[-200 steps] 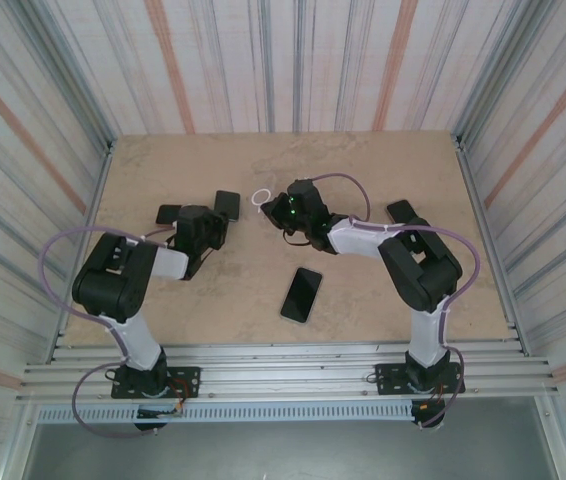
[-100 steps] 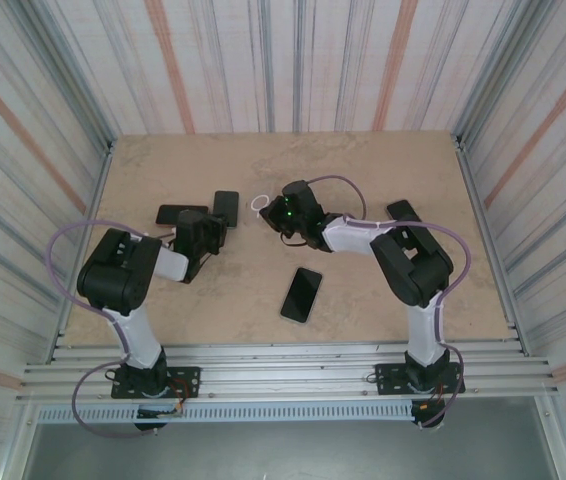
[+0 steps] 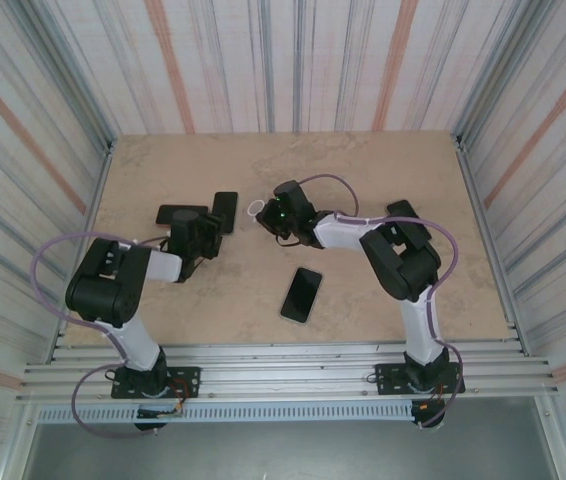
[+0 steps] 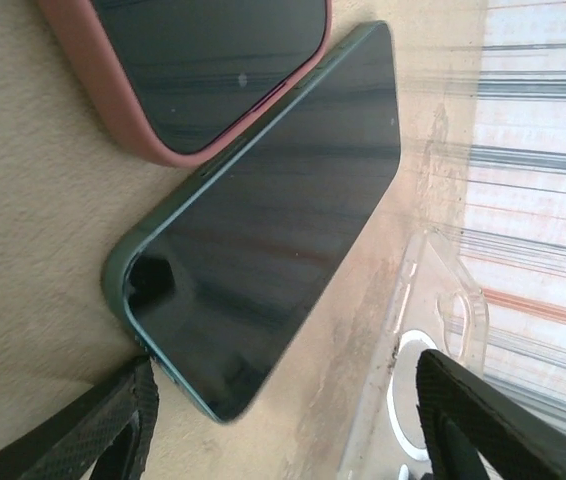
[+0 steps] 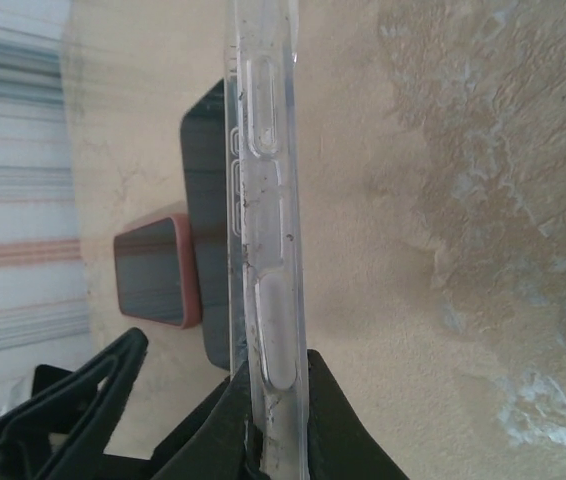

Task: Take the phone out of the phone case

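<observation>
Your left gripper point(image 4: 285, 368) stands with its black fingers point(image 4: 113, 430) spread wide, gripping nothing. Just ahead of them lies the near corner of the dark-screened phone with a green rim point(image 4: 273, 200). It rests flat, screen up, on the beige stone-patterned table point(image 3: 363, 170), left of centre in the top view point(image 3: 225, 210).

Right up against its long left side sits a phone in a dusty-pink case point(image 4: 178, 80), also flat and screen up.

Your right gripper point(image 5: 273, 375) is pressed together on the clear plastic phone case point(image 5: 263, 200), pinching one edge so that the case stands on edge, side buttons facing the wrist camera. From the left wrist you see the same case point(image 4: 433, 300) just to the right of the green-rimmed phone and apart from it, with a white ring point(image 4: 403, 400) on its back. In the top view that gripper point(image 3: 268, 212) sits near the middle of the table.

A black slab phone point(image 3: 302, 294) lies by itself nearer the arm bases, well apart from both grippers.
</observation>
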